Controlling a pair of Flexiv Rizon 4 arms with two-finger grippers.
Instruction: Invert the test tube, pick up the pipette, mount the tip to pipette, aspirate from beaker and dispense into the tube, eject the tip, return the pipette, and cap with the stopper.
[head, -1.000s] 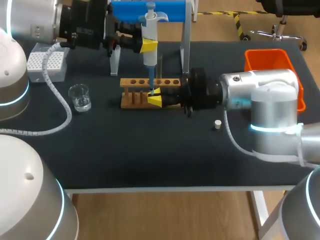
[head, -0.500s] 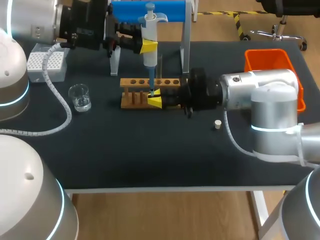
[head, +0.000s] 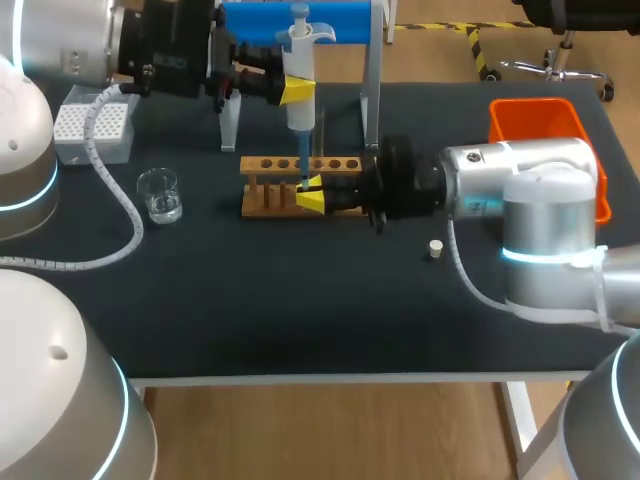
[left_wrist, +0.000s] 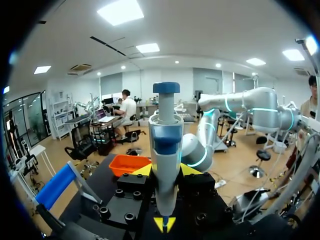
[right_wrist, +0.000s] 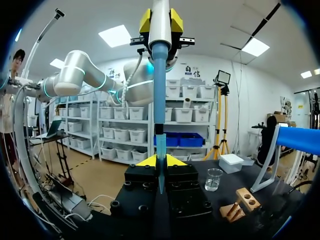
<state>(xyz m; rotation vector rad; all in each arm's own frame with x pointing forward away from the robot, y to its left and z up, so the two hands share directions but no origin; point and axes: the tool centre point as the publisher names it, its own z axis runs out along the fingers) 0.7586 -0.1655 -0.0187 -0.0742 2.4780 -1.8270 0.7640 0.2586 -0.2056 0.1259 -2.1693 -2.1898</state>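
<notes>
Left gripper clenched on pipette, held upright above the rack. Blue tip points down at the rack, its end inside right gripper, which covers the rack's right half. Right grip: closed on the end of the blue tip. Beaker left of rack. Stopper right of rack. Tip box behind-left of rack, partly behind a cable.

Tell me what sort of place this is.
Most likely a laboratory bench set up for robotic liquid handling: a pipette stands over a wooden test tube rack, with a glass beaker and a tip box on the dark table.
</notes>
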